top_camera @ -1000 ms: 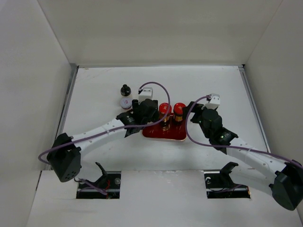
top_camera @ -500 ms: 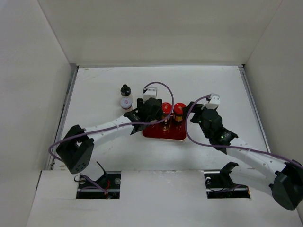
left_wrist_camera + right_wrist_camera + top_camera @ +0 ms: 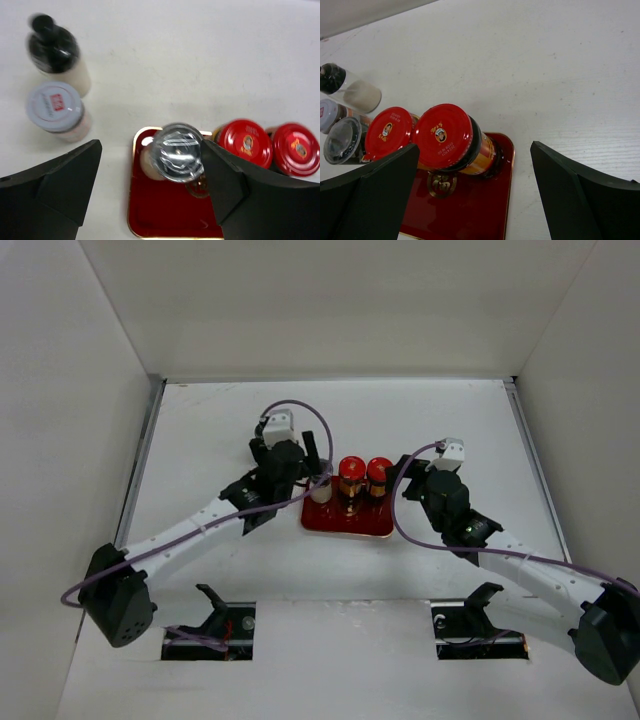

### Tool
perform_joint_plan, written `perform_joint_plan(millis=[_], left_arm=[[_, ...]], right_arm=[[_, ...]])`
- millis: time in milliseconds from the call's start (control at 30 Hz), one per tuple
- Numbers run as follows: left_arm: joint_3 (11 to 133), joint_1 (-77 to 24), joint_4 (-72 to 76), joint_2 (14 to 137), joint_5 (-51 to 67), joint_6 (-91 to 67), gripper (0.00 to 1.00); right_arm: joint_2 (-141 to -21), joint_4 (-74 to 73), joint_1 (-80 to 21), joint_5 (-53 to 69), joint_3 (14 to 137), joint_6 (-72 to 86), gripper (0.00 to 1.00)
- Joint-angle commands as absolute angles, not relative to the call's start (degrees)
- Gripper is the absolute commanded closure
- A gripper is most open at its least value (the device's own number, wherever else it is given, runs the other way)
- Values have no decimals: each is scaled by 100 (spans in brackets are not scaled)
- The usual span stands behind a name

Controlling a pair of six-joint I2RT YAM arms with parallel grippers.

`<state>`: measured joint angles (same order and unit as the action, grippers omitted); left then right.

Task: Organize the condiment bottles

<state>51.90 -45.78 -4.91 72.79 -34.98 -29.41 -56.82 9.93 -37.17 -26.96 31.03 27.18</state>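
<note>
Silver-capped pale bottle (image 3: pixel 176 151) stands on the flat red gold-rimmed tray (image 3: pixel 165 215).
Left gripper (image 3: pixel 150 145) gapes wide, clear of it; right gripper (image 3: pixel 475 146) wide, empty.

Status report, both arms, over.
Left gripper open, clear of silver-capped bottle on tray. Right gripper open, empty. Black-capped bottle, white-capped bottle off tray. Nothing in the way.

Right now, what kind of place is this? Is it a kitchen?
Probably a robot test booth, not a kitchen. Plain white walls box in a white table, two robot arms are mounted at its near edge, and a red tray and small bottles sit on it.
</note>
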Motion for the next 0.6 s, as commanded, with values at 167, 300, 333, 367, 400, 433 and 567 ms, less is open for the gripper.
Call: perform_joint_plan(millis=[167,300,333,367,400,433,567], left_arm=[[5220,-3179,-765,7364,-3297,-3164,22],[5422,-2896,-703,7917,-3138,-3112,22],[5492,-2826,-712,8076,-3112,-3103,22],[5563,-2791,-729,8208,-3068,-3103,22],[5607,-2773,-712,8331,-3041,-3085,22],[5634,-2747,-695,8436,-3032,-3085,23],[5678,-2694,-563,8692,-3102,-3094,27]], right_arm=[[-5607,1345,-3766,-2593,3208,2646,42],[-5590,1336,-3766,-2584,3208,2646,36],[-5572,1345,-3766,-2584,3199,2646,27],[-5546,1345,-3766,-2584,3191,2646,18],[-5528,1345,-3766,-2584,3190,2646,12],[-5511,1345,-3766,-2584,3182,2646,9],[-5502,1345,-3766,-2584,3182,2646,6]])
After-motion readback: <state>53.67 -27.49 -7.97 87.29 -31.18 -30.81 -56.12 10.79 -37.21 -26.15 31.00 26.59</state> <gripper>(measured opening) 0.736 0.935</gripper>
